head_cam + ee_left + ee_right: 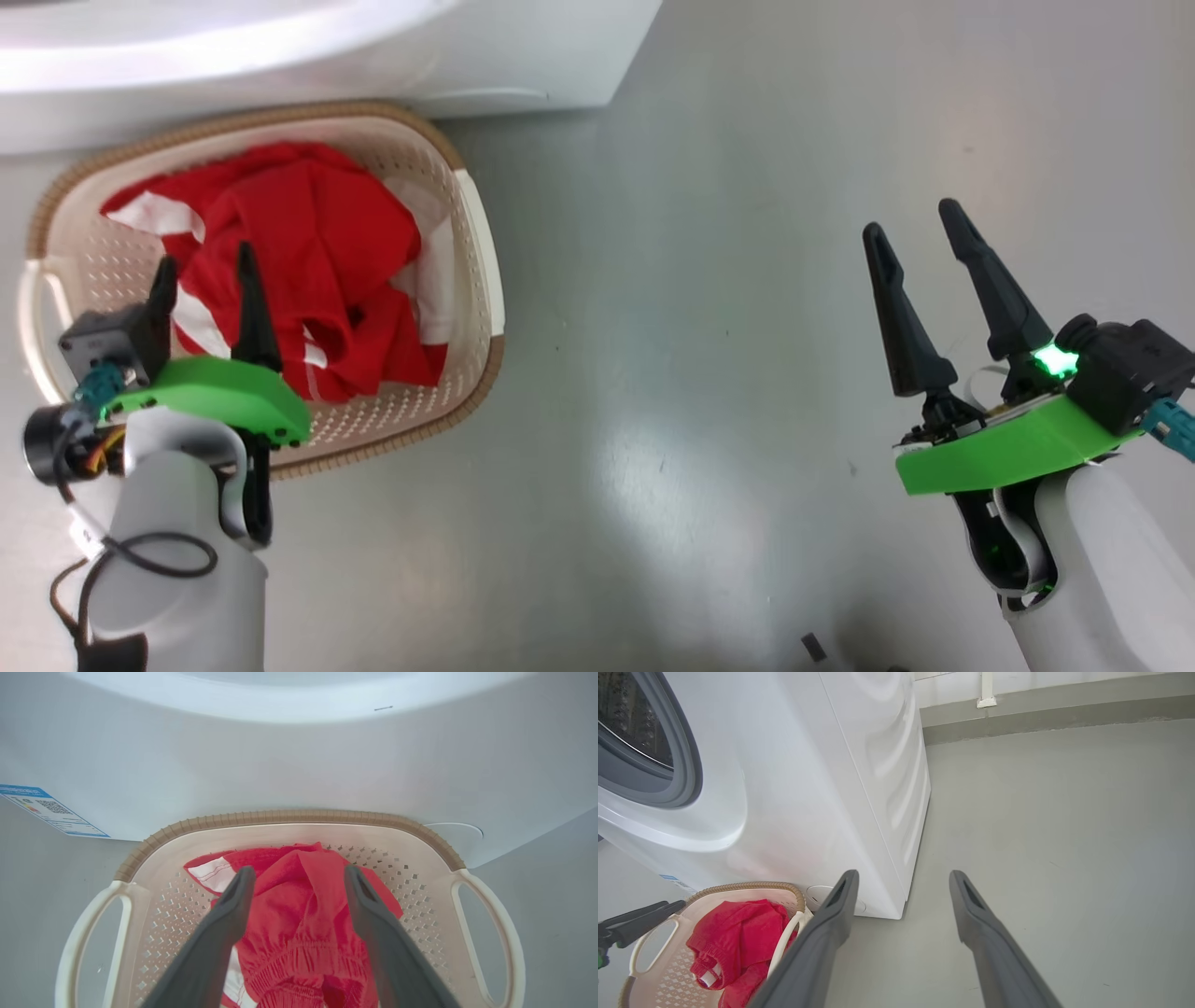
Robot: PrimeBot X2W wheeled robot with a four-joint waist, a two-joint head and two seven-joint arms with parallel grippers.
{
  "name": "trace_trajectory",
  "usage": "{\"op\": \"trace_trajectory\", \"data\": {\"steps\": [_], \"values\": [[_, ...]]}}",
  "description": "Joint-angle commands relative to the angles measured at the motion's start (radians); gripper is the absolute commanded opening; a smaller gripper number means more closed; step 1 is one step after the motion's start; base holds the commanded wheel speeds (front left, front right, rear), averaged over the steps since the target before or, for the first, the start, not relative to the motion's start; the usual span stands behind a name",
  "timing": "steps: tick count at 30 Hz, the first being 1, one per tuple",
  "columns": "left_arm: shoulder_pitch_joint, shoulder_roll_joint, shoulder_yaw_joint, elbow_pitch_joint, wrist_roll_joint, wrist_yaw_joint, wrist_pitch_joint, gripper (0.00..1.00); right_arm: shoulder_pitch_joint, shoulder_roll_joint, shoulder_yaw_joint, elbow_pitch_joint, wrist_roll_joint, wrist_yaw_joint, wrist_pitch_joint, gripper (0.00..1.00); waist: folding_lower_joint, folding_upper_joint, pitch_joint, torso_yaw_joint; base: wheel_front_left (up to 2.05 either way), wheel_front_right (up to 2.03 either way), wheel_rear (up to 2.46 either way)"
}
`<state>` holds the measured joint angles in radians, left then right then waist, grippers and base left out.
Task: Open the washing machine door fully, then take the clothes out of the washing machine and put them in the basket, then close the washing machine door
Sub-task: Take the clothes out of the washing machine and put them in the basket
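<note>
The clothes [308, 252] lie in the basket [280, 112] on the left, by the washing machine [280, 47]. Your left gripper [205, 261], just over them, and your right gripper [912, 217] are both spread wide and empty. Lift up slowly, or a finger could snag the cloth and drag it out.

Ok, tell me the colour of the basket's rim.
Brown rim on the cream-white basket; clearest in the left wrist view.

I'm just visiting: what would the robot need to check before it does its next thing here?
1. Clothes lie inside the basket: ok.
2. Left gripper open above them: ok.
3. Right gripper open and empty, over the floor: ok.
4. Drum of the washing machine emptied: cannot tell, just its edge is in view.
</note>
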<state>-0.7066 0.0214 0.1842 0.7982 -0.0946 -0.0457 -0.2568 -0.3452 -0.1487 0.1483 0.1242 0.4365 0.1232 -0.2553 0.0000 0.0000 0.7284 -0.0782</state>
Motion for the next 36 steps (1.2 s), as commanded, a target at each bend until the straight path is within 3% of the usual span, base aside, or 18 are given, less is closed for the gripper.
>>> {"op": "trace_trajectory", "data": {"steps": [1,36], "values": [[0.054,0.029,0.018,-0.029,-0.011,-0.006,-0.005,1.0,0.047,-0.007,0.025,-0.015,0.0,0.008,-0.006,1.0,0.0,0.0,-0.05,0.004,0.0,0.0,0.0],[0.369,0.029,0.0,-0.39,-0.013,-0.063,-0.005,1.0,0.224,-0.017,-0.001,0.049,0.006,0.008,-0.006,1.0,0.0,0.0,-0.461,0.059,0.0,0.0,0.0]]}}
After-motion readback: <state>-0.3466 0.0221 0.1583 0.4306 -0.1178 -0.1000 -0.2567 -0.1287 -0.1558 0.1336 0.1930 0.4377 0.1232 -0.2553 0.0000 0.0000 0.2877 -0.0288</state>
